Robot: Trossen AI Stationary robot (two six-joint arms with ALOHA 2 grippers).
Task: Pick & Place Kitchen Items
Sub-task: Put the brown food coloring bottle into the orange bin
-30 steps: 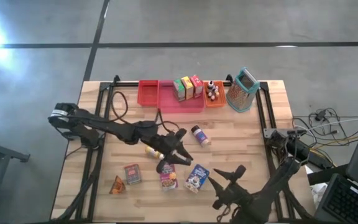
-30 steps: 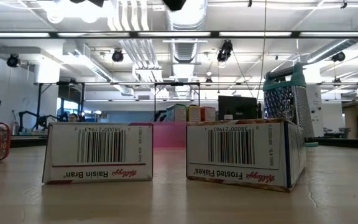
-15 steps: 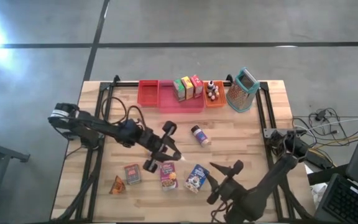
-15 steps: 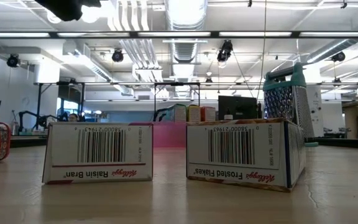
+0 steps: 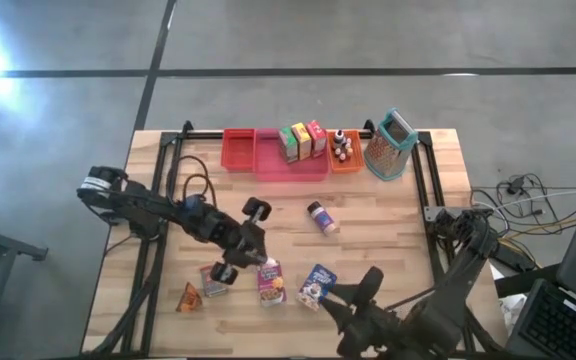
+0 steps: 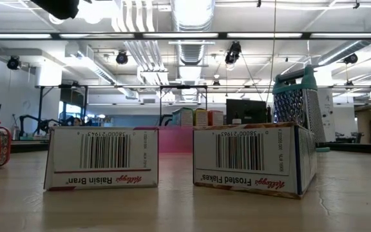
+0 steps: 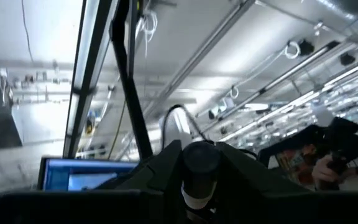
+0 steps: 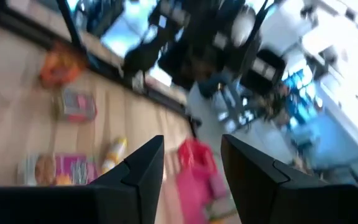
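Observation:
My left gripper (image 5: 254, 252) hangs over the table's middle left, tipped upward, shut on a small dark-capped bottle (image 7: 199, 163). My right gripper (image 8: 191, 168) is open with nothing between its fingers. In the high view my right gripper (image 5: 354, 290) hangs high above the near edge beside the blue box (image 5: 318, 283). Flat on the table lie a pink box (image 5: 271, 283), a red box (image 5: 213, 280), an orange wedge (image 5: 188, 297) and a small jar (image 5: 321, 217) on its side. My left gripper pinches the bottle between its two fingers (image 7: 160, 171), just below the dark cap (image 7: 201, 155). The cap stands up between the fingertips and the pale neck (image 7: 193, 198) runs back between them. The bottle is lifted clear of the table, slanting upward with the fingers.
Along the far edge stand a red tray (image 5: 238, 148), a pink tray (image 5: 293, 168) holding three small boxes (image 5: 303, 140), an orange tray (image 5: 345, 160) with tiny bottles, and a grater (image 5: 390, 146). Black frame rails (image 5: 168, 200) run down both sides of the table.
My left gripper has drawn back toward the table's left edge, rolled about and tipped upward, carrying the bottle with it. My right gripper has risen well above the table near the near edge and turned.

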